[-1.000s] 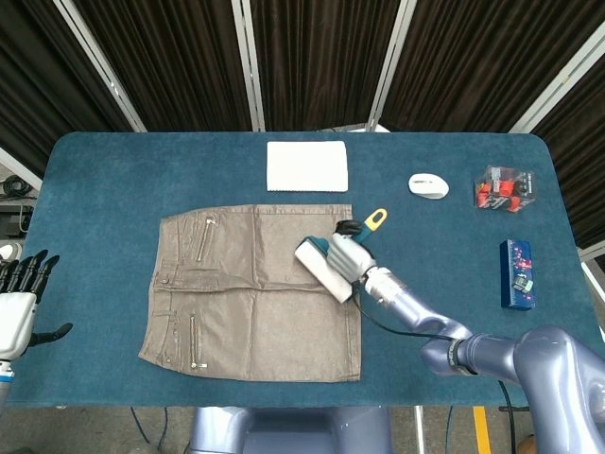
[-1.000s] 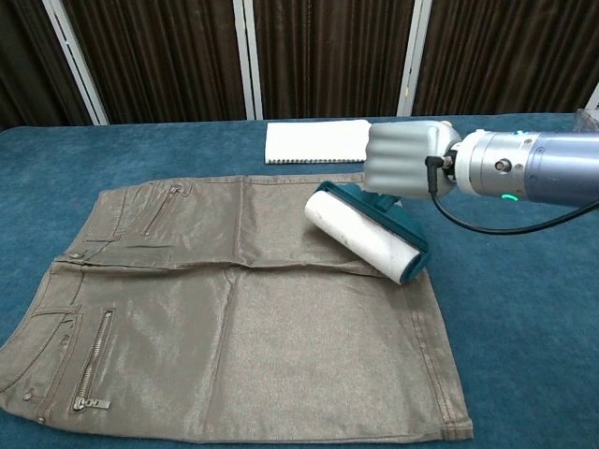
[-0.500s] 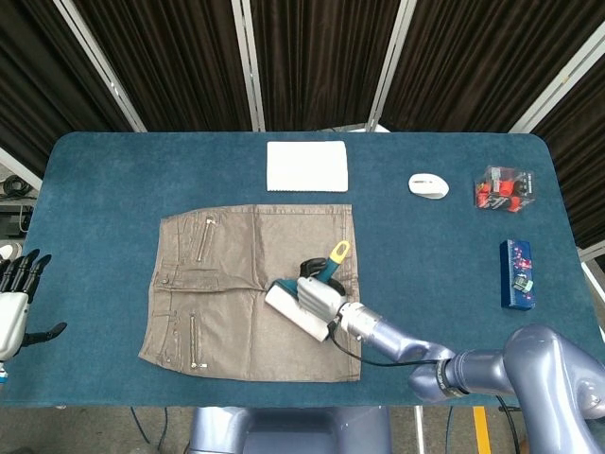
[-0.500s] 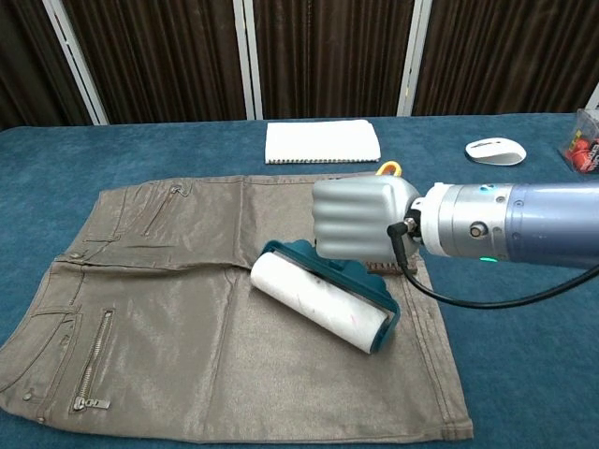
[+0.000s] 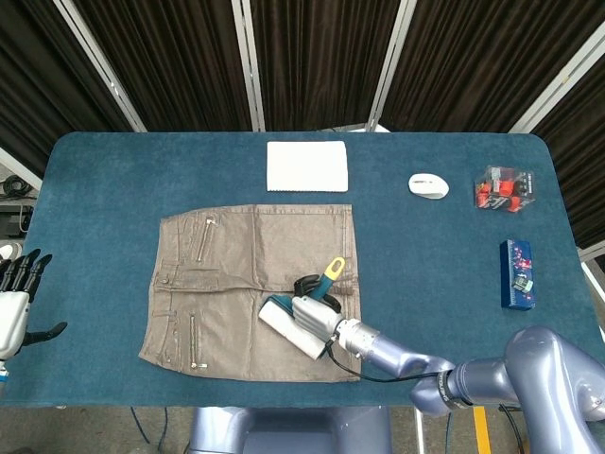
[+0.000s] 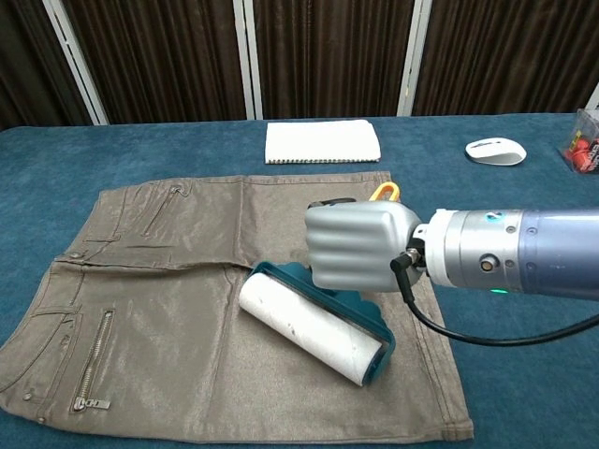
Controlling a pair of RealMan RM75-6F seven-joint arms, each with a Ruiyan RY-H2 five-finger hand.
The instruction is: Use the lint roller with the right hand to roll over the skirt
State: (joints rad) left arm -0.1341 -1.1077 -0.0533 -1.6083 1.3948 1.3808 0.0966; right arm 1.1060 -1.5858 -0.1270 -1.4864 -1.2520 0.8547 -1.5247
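Observation:
A tan skirt (image 5: 236, 284) (image 6: 168, 309) with zip pockets lies flat on the blue table. My right hand (image 5: 312, 310) (image 6: 360, 245) grips the teal handle of the lint roller (image 5: 288, 326) (image 6: 309, 323). Its white roll rests on the skirt's lower right part, and the yellow handle tip (image 5: 335, 266) (image 6: 384, 193) sticks out behind the hand. My left hand (image 5: 14, 303) is open with fingers spread at the far left edge, off the table and apart from the skirt; the chest view does not show it.
A white spiral notebook lies beyond the skirt. A white mouse (image 5: 428, 185) (image 6: 495, 151), a clear box of red items (image 5: 503, 186) and a blue packet (image 5: 517, 274) sit on the right side of the table.
My right hand has drawn the lint roller across the skirt, from the upper right area down toward the lower hem and nearer me. The left hand stayed nearly still.

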